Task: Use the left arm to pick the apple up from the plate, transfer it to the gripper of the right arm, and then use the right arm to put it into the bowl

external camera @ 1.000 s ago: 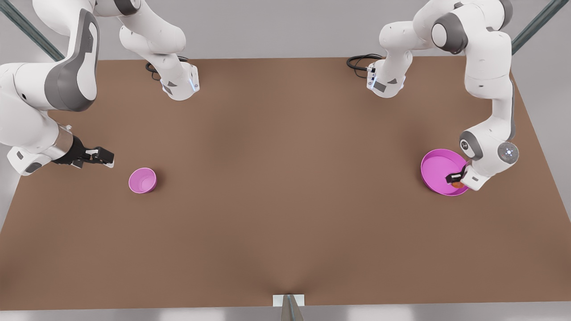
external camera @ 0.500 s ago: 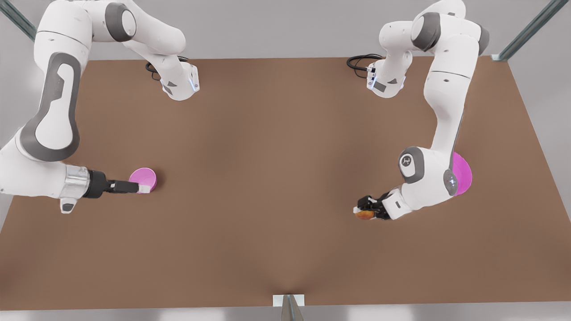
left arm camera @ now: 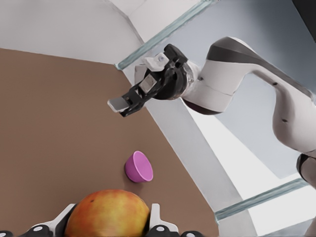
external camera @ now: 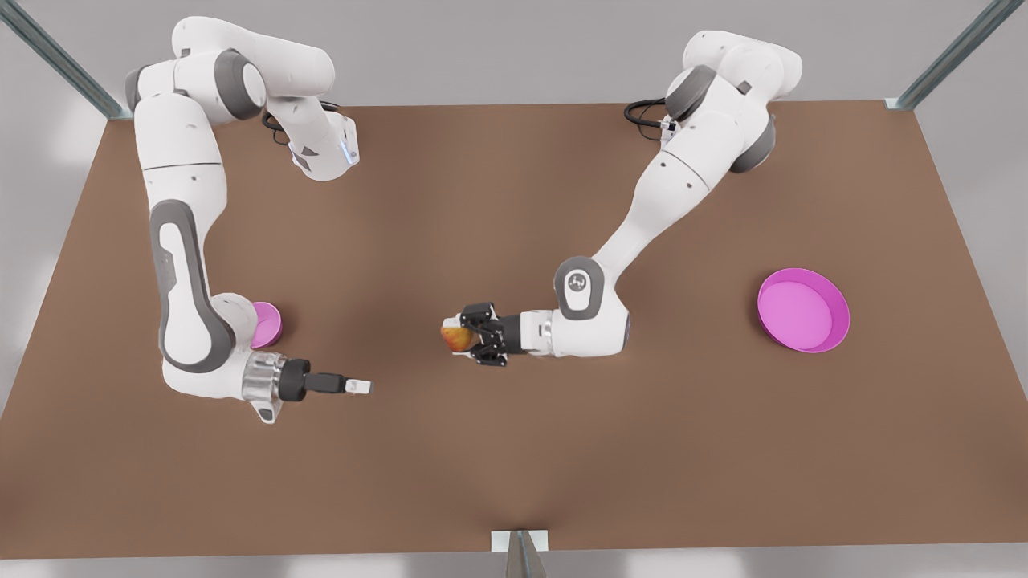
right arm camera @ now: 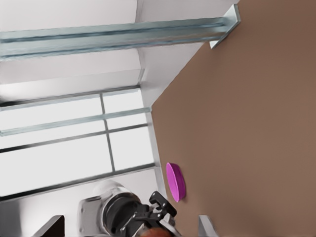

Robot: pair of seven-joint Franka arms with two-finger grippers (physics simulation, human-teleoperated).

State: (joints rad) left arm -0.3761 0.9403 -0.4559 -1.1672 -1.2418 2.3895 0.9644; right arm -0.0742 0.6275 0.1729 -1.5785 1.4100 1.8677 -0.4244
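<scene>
The reddish-orange apple (external camera: 453, 338) hangs over the middle of the table, and my left gripper (external camera: 463, 335) is shut on it. In the left wrist view the apple (left arm camera: 107, 215) sits between the two pads (left arm camera: 155, 215). My right gripper (external camera: 361, 387) is open and points at the apple from the front view's left, a short gap away. The left wrist view shows the right gripper (left arm camera: 132, 88) above the small pink bowl (left arm camera: 138, 167). In the front view the bowl (external camera: 270, 321) is half hidden behind the right arm. The wide magenta plate (external camera: 803, 310) lies bare at the front view's right.
Brown table (external camera: 514, 449) with both arm bases at its far edge. Metal frame posts (external camera: 952, 52) stand at the far corners. A small white bracket (external camera: 520, 540) sits at the near edge. The right wrist view shows the plate (right arm camera: 176, 181) edge-on.
The left arm lifted the apple off the plate and carried it to the table's middle. The right arm swung from beside the bowl toward the centre, now facing the apple.
</scene>
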